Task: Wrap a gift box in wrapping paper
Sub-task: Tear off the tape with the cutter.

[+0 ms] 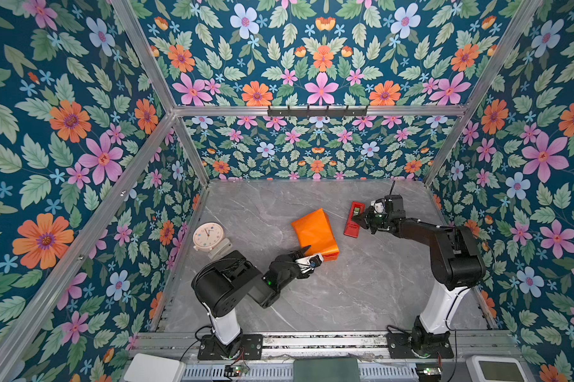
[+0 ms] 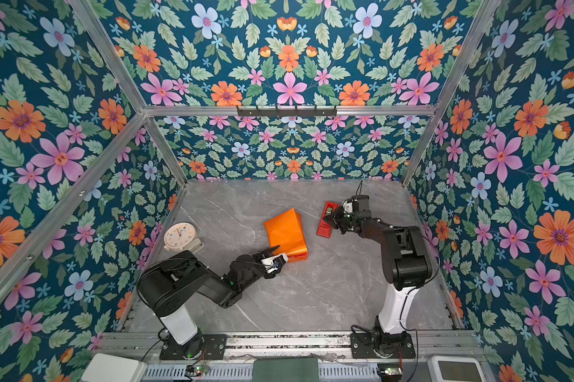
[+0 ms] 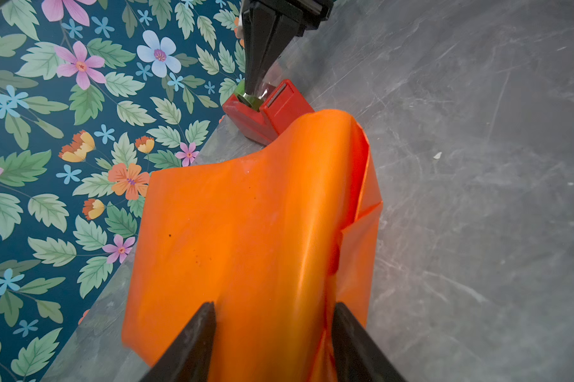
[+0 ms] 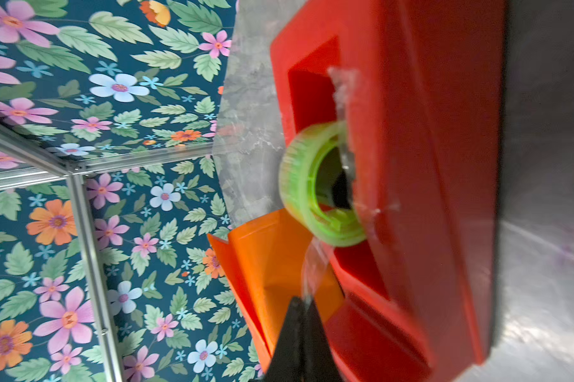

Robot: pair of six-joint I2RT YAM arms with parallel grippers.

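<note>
Your right fingers [image 4: 307, 306], pinched shut on the clear tape end at the red dispenser [image 1: 354, 220], sit right of the orange-wrapped box [image 1: 315, 234], whose near end your half-open left fingers [image 3: 272, 330] straddle.

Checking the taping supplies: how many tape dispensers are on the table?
1: the red tape dispenser lies right of the orange wrapping paper, at the right hand. None seems hidden.
</note>
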